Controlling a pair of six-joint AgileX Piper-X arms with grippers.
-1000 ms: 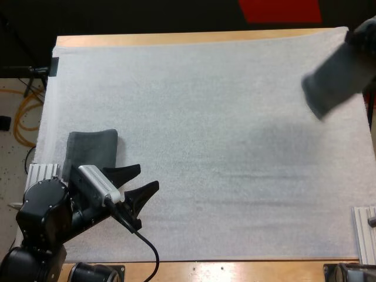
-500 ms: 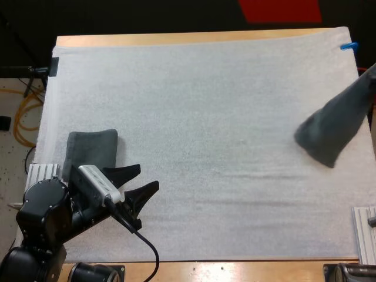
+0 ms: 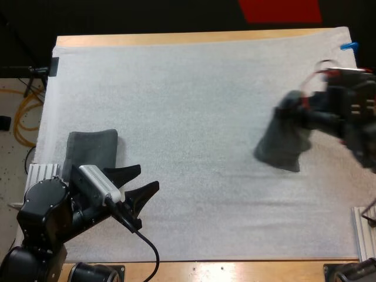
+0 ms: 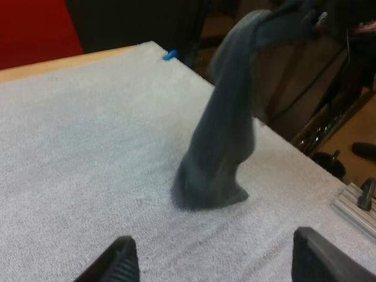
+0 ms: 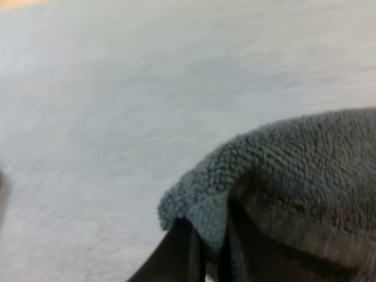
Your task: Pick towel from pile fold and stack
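The white mat (image 3: 194, 117) covers the wooden table (image 3: 176, 39). 1 grey-green towel (image 3: 283, 144) hangs over the mat's right side with its lower end on the mat. The right gripper (image 5: 208, 249) pinches its top edge. 1 folded towel (image 3: 91, 150) lies by the left gripper (image 3: 141, 179), whose 2 fingers stand apart.

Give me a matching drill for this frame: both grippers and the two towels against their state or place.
Things:
1. left gripper
2. right gripper
3. hanging towel
4. folded towel

States or places:
A. lies flat at the near left side of the mat
B. shut on the upper end of a towel
C. open, fingers apart and clear of any thing
D. hangs down, lower end at the mat's right half

Pairs: 1-C, 2-B, 3-D, 4-A
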